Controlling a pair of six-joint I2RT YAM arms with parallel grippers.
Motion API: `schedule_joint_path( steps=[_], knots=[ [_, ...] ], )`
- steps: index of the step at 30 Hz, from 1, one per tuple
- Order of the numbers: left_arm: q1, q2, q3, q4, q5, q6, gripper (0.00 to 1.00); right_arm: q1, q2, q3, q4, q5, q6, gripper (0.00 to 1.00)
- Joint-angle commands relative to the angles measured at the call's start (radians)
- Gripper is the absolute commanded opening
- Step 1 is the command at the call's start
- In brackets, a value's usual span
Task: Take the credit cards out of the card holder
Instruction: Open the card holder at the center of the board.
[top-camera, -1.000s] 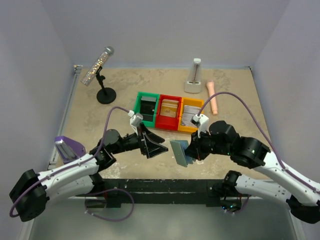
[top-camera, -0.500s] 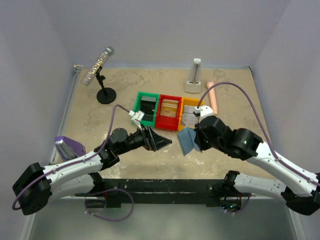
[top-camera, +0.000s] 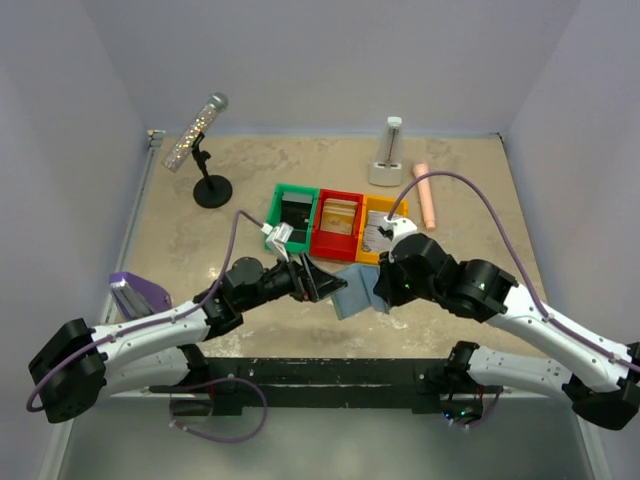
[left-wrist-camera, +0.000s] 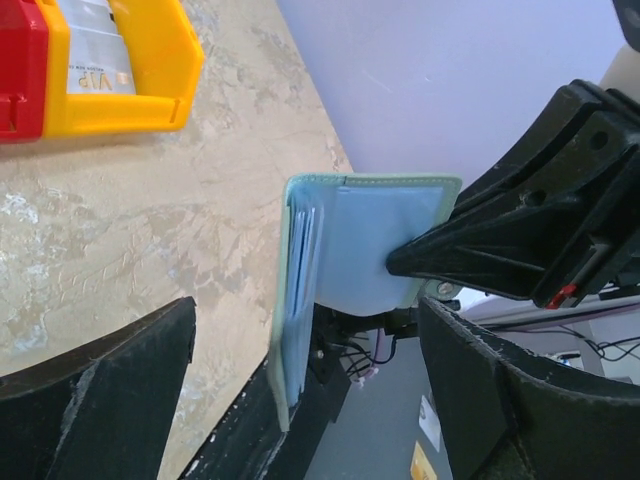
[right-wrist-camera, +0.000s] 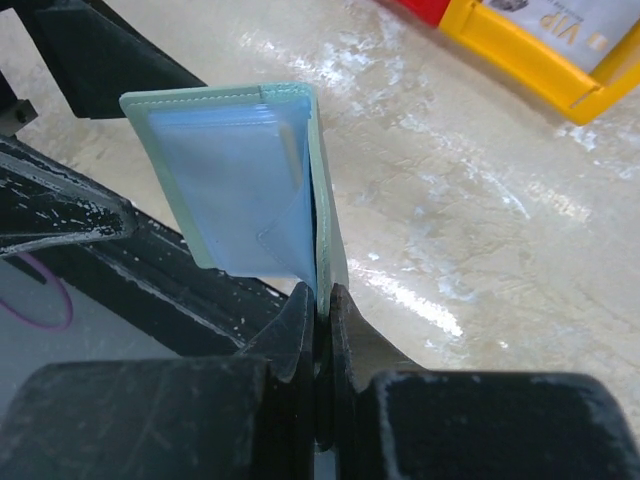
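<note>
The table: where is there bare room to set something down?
Bare tabletop lies on the left, between the microphone stand and the left arm. Another strip runs along the back wall behind the bins. The corner right of the pink tube is free. It is crowded before the bins, where the left gripper and right gripper meet at the card holder.

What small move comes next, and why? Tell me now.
Probably ease the open left gripper forward around the credit cards showing edge-on in the card holder, then close. The right gripper is shut on the holder, presenting it upright and open between the left fingers.
</note>
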Motion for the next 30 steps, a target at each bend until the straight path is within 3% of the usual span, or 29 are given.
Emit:
schedule_joint_path(
  steps=[1,17,30],
  knots=[
    [-0.008,-0.008,-0.043,0.041,-0.010,-0.013,0.93,0.004,-0.001,-0.031,0.089,-0.066,0.062,0.00],
    [-0.008,-0.113,-0.207,0.086,-0.032,-0.018,0.65,-0.094,-0.042,-0.189,0.277,-0.276,0.184,0.00],
    [-0.006,-0.165,-0.221,-0.053,-0.110,0.011,0.58,-0.171,-0.079,-0.336,0.463,-0.428,0.251,0.00]
  ],
)
